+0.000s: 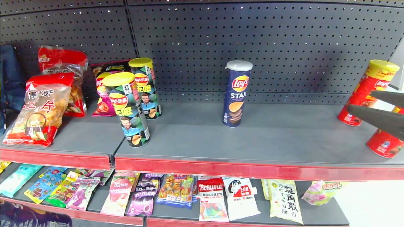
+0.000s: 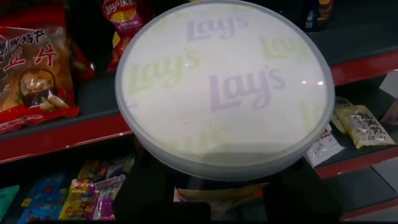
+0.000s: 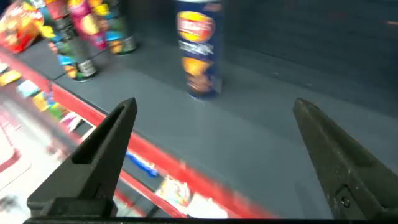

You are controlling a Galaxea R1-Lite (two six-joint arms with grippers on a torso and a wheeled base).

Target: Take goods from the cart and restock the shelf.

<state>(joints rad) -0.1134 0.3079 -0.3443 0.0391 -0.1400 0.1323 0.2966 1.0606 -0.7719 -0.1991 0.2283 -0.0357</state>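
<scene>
White-lidded can (image 2: 224, 87) clamped in left claw (image 2: 217, 194), right claw (image 3: 214, 104) apart beside red cans (image 1: 367, 85).

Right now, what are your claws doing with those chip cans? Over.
Left claw shut on white-lidded can. Right claw open, empty, close by two red cans on the shelf. Blue can stands alone mid-shelf.

The right pincer (image 3: 214, 106) has two matte black, tapered, wedge-shaped fingers (image 3: 93, 162).
</scene>
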